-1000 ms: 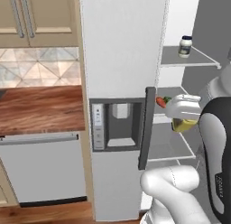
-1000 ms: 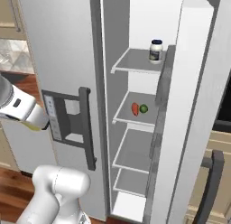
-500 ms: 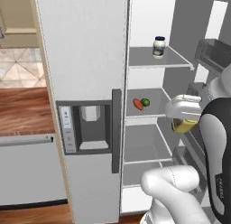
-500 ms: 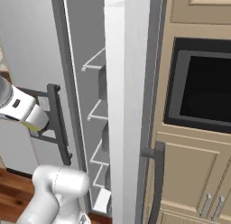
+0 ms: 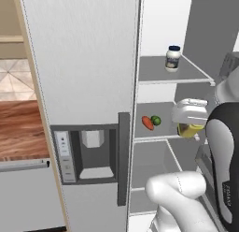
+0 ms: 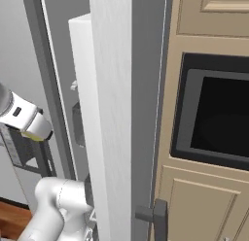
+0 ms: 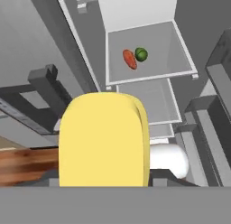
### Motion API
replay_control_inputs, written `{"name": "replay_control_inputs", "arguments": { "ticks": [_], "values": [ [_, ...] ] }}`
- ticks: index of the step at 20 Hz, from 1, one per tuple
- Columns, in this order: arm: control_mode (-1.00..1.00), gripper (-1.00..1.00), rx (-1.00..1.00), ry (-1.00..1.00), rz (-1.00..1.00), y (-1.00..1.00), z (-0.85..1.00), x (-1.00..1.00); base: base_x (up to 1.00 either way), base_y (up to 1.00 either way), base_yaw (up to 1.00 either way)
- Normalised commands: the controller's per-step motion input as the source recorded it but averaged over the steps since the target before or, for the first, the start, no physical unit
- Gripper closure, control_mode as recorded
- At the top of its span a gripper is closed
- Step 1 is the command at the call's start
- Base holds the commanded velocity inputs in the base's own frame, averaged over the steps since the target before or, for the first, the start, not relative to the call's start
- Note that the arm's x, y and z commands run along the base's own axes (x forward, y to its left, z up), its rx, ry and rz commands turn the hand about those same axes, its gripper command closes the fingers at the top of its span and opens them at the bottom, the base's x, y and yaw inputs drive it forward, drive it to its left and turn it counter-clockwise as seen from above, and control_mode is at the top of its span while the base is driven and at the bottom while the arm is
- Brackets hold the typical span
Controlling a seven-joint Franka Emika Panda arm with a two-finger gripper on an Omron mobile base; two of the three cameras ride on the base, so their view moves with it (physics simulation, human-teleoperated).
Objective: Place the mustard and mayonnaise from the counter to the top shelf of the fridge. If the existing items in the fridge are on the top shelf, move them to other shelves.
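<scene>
A yellow mustard bottle [image 5: 188, 130] hangs under my gripper [image 5: 190, 125], which is shut on it in front of the open fridge, level with the second shelf [image 5: 164, 109]. In the hand view the mustard [image 7: 103, 139] hides both fingertips. From the right base view the mustard [image 6: 37, 133] peeks out below the white hand at the far left. A white mayonnaise jar [image 5: 172, 58] with a dark lid stands upright on the top shelf [image 5: 151, 73]. A carrot [image 5: 147, 123] and a lime [image 5: 156, 120] lie on the second shelf [image 7: 159, 41], apart from the gripper.
The closed left fridge door carries a dispenser [image 5: 93, 147] and a dark handle [image 5: 123, 156]. The open right door [image 6: 121, 113] stands edge-on beside a built-in oven [image 6: 214, 118]. Door bins [image 7: 212, 128] line the right side. A wooden counter [image 5: 21, 128] lies to the left.
The base has driven right, so both base views shifted: the fridge interior now sits in the right half of the left view, the oven shows at the right side of the right view. The gripper still holds the mustard.
</scene>
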Motion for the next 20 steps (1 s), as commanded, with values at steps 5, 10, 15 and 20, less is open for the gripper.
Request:
{"name": "replay_control_inputs", "arguments": {
  "ticks": [5, 10, 15, 20],
  "values": [
    [-1.0, 1.0, 0.0, -0.11, 0.0, -0.14, 0.25, 0.25, 0.11, -0.02, 0.0],
    [-1.0, 1.0, 0.0, -0.23, 0.0, -0.18, 0.66, 0.3, 0.0, 0.0, 0.0],
    [-1.0, 1.0, 0.0, -0.08, -0.01, -0.33, 0.32, 0.74, 0.0, 0.0, 0.0],
    [-1.0, 1.0, 0.0, 0.16, -0.01, -0.55, 0.01, 0.75, 0.0, 0.0, 0.0]
  ]
}}
